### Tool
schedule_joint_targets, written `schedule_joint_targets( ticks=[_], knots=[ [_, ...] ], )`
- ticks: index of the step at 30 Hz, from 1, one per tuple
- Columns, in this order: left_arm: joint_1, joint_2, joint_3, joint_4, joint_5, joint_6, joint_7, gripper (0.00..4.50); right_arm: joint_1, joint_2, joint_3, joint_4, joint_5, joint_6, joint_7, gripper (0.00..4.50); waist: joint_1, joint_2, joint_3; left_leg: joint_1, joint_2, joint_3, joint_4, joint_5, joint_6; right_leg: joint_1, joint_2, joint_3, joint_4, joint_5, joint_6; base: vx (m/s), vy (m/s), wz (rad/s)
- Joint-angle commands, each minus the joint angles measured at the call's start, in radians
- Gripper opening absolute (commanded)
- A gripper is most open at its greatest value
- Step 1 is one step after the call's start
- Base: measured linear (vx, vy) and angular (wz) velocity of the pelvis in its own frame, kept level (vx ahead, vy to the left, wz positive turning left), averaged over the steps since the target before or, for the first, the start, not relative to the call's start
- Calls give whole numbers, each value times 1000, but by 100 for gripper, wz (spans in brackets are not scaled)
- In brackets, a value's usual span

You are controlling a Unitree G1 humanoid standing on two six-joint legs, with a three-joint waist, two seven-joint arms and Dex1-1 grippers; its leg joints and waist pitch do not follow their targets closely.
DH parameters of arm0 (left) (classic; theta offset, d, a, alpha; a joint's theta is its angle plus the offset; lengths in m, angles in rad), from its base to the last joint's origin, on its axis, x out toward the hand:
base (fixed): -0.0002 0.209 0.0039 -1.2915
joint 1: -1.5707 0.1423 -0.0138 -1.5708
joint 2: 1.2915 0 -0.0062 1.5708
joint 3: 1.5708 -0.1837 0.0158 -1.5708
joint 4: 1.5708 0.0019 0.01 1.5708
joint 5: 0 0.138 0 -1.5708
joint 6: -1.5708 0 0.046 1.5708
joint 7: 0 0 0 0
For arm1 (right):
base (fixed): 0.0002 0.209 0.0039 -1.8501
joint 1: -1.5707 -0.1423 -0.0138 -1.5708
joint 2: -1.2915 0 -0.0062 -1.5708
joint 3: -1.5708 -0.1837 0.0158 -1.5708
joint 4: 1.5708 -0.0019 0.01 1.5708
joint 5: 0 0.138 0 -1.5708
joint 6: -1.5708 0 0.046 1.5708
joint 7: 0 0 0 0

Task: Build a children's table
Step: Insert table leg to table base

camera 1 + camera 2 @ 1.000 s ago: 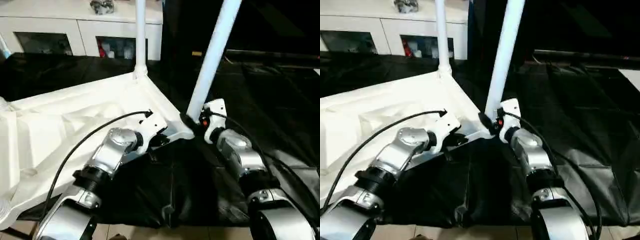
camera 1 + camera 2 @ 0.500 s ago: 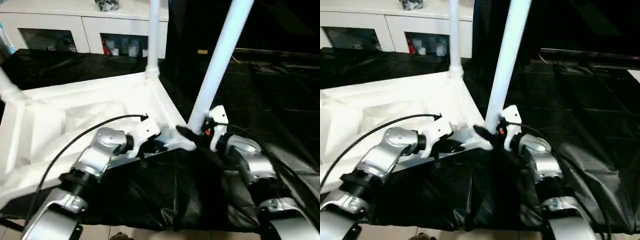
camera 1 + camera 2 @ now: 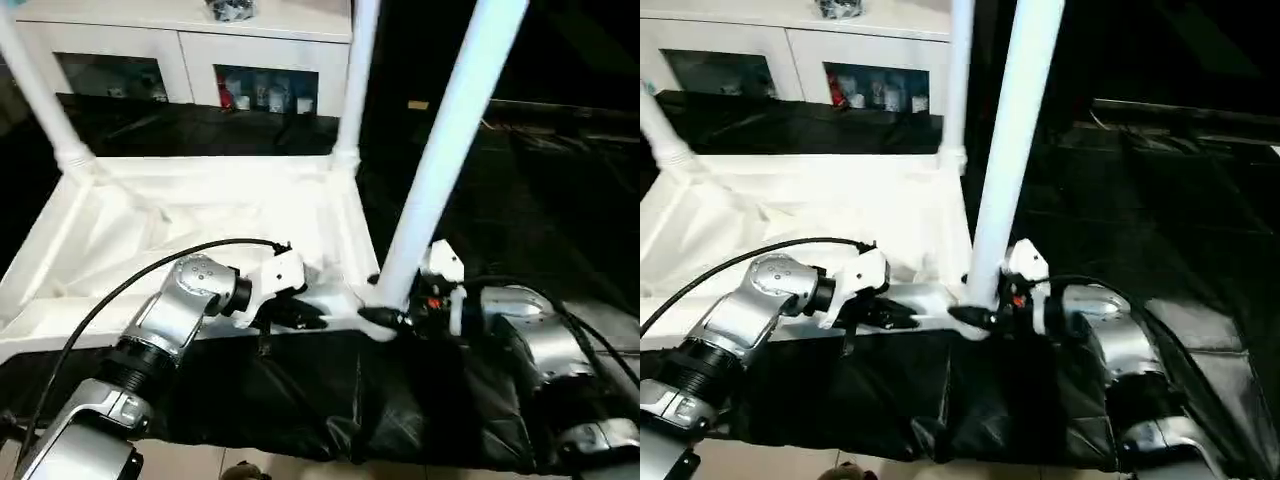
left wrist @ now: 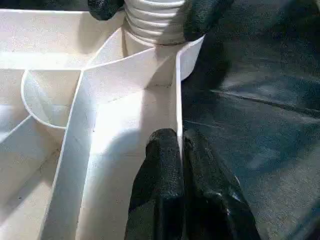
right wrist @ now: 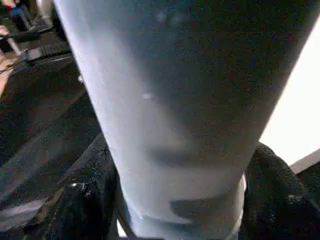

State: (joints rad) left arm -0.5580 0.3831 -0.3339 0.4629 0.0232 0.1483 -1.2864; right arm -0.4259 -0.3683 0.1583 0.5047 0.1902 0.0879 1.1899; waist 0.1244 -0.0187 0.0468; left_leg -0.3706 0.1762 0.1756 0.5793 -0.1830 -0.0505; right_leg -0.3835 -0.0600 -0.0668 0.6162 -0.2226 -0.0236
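While the left pincer (image 4: 181,150) pinches the tabletop's rim (image 4: 178,90), right pincer (image 3: 385,318) around leg (image 3: 440,170) base.

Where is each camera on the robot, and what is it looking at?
Left eye and right eye: on the head, looking down at the upturned white table; both silver forearms show.
Left wrist: on the left arm, along its pincer, shut on the table's rim.
Right wrist: on the right arm, close up on the near leg between its black fingers.
Shared: both wrist views show that leg's base.
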Motion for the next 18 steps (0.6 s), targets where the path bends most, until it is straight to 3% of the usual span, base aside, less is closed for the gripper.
schedule_joint_targets(
  ticks=[1,10,15,18],
  knots=[
    [-26,-25,-24,-33,-40,-31,-32,0,17,3,49,-15,-16,27,28,285,-2,8,-59,15,70,-19,-62,-124,71,49,-98,54,-59,36,-259,0,0,0],
    [-30,-28,-16,-11,-32,-45,-34,0,38,7,47,-45,-7,56,19,273,2,9,-62,16,69,-19,-59,-111,75,50,-98,53,-56,63,-262,0,0,0],
    [-33,-65,20,7,-43,-15,38,0,31,48,14,-19,-4,73,-75,273,2,7,-57,17,70,-19,-62,-145,57,47,-99,54,-61,-5,-256,0,0,0],
    [-73,-131,55,83,-4,4,223,0,-17,120,-31,105,-59,48,-315,273,-8,4,-52,20,66,-22,-67,-186,21,42,-104,58,-72,-110,-244,0,0,0]
  ],
)
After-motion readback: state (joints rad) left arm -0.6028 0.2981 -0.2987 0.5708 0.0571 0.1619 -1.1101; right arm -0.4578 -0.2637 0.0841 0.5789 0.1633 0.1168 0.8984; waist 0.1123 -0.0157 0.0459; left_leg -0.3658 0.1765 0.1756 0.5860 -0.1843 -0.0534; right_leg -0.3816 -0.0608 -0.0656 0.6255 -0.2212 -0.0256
